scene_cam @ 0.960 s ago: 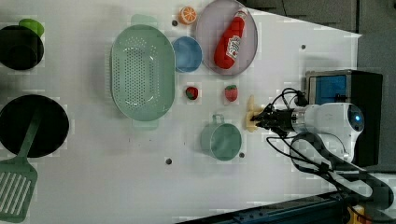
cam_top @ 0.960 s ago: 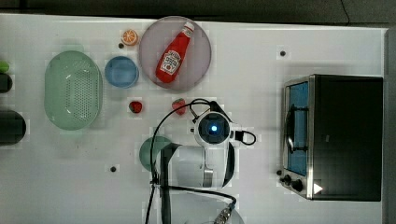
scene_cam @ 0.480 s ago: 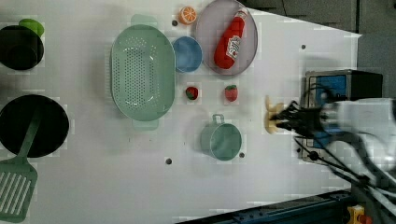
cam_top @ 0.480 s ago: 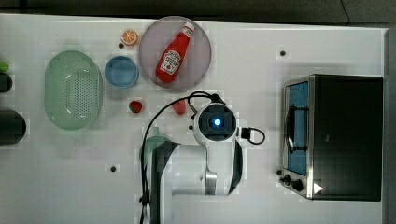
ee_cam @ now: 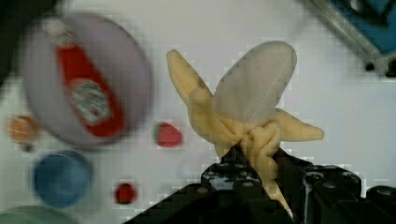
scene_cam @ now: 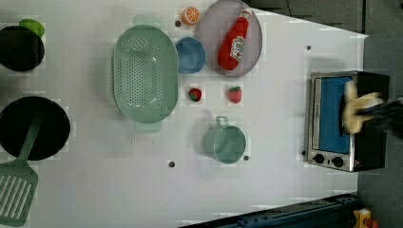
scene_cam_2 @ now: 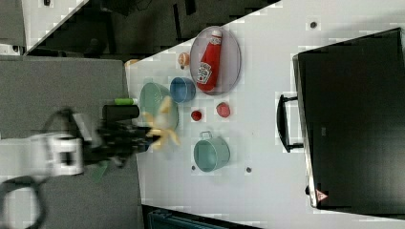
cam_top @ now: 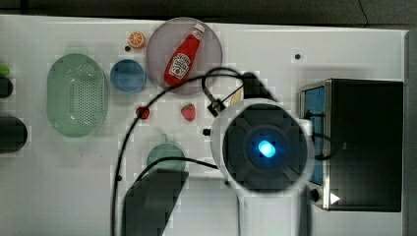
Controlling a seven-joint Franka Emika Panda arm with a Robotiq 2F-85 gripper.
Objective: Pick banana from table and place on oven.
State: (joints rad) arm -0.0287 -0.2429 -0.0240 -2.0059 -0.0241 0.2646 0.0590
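The black gripper (ee_cam: pixel 261 179) clamps the yellow half-peeled banana (ee_cam: pixel 243 116) by its stem, lifted off the white table (scene_cam: pixel 285 190), not yet over the silver-fronted oven with the blue glass door.

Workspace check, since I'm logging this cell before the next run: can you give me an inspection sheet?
Surface: white table with a few dark bolt dots.
Job's things: peeled banana held off the table, in the left view in front of the oven; not yet on top.
Clutter: ketchup bottle on a grey plate, green colander, blue bowl, green mug, two strawberries, orange slice, black pan, green spatula.
Grippers: tool shut on the banana.
Cables: black cable looping along the arm.
Surroundings: dark floor beyond the table's edge.
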